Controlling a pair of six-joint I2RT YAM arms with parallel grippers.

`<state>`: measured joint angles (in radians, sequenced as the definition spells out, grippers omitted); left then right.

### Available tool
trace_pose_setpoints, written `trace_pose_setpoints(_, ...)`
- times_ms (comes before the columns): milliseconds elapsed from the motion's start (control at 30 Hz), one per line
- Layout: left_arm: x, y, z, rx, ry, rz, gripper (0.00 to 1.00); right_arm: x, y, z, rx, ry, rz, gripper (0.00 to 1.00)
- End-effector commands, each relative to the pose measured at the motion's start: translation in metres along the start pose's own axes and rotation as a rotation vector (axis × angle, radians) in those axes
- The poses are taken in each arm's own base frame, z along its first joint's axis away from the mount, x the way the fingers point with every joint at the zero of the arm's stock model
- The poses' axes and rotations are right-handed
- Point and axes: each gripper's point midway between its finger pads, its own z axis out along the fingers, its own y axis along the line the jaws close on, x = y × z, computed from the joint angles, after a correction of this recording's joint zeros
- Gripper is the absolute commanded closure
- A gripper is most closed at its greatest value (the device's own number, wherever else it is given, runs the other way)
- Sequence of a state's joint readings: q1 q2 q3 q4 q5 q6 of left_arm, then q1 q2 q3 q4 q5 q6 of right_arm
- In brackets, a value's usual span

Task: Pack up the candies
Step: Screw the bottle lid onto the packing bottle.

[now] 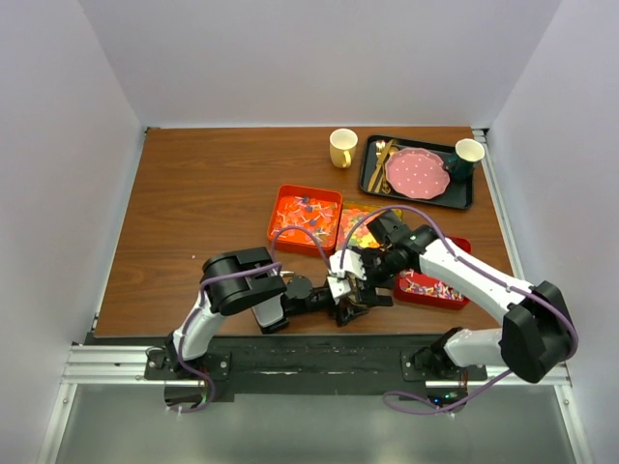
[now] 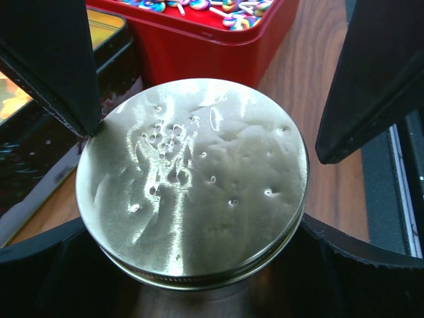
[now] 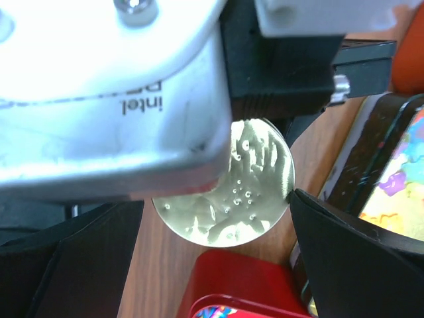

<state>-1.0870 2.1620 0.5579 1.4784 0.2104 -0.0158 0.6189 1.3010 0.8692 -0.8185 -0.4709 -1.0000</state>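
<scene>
A jar with a dented silver metal lid (image 2: 192,179) stands near the table's front edge, between both grippers (image 1: 353,293). My left gripper (image 2: 199,271) is shut round the jar's body just under the lid. My right gripper (image 3: 218,218) reaches in from the right, and its fingers (image 2: 59,73) are wide open around the lid (image 3: 258,192). Orange-red candies fill an orange tray (image 1: 305,217). Red-yellow-green gummies (image 3: 404,185) lie in a black tray (image 1: 354,228). White-pink-purple candies (image 2: 199,5) lie in a red tray (image 1: 431,288).
At the back right a black tray (image 1: 371,184) holds a pink dotted plate (image 1: 417,173), gold cutlery (image 1: 382,155) and a dark cup (image 1: 467,153). A yellow mug (image 1: 342,148) stands beside it. The left wrist camera housing (image 3: 112,93) blocks much of the right wrist view.
</scene>
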Motion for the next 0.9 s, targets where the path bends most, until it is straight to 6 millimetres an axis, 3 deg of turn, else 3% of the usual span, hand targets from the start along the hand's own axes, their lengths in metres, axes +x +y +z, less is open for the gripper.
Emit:
trace_pose_setpoints(0,-0.004,0.019,-0.008,-0.065,-0.058,0.0,0.55,-0.011,-0.002,0.003,-0.003,-0.043,0.01,0.05)
trace_pose_setpoints(500,0.004,0.018,-0.01,-0.059,-0.03,0.014,0.62,-0.007,-0.007,0.008,-0.022,-0.044,0.088,0.05)
trace_pose_setpoints(667,0.004,0.021,-0.011,-0.077,-0.029,-0.001,0.78,0.004,0.002,-0.002,-0.015,-0.01,0.125,0.04)
trace_pose_setpoints(767,0.006,0.022,-0.011,-0.08,-0.026,-0.006,1.0,0.014,0.012,-0.008,-0.011,0.018,0.146,0.04)
trace_pose_setpoints(867,0.005,0.024,-0.011,-0.086,-0.027,-0.012,1.0,0.024,0.023,-0.012,-0.015,0.054,0.17,0.04)
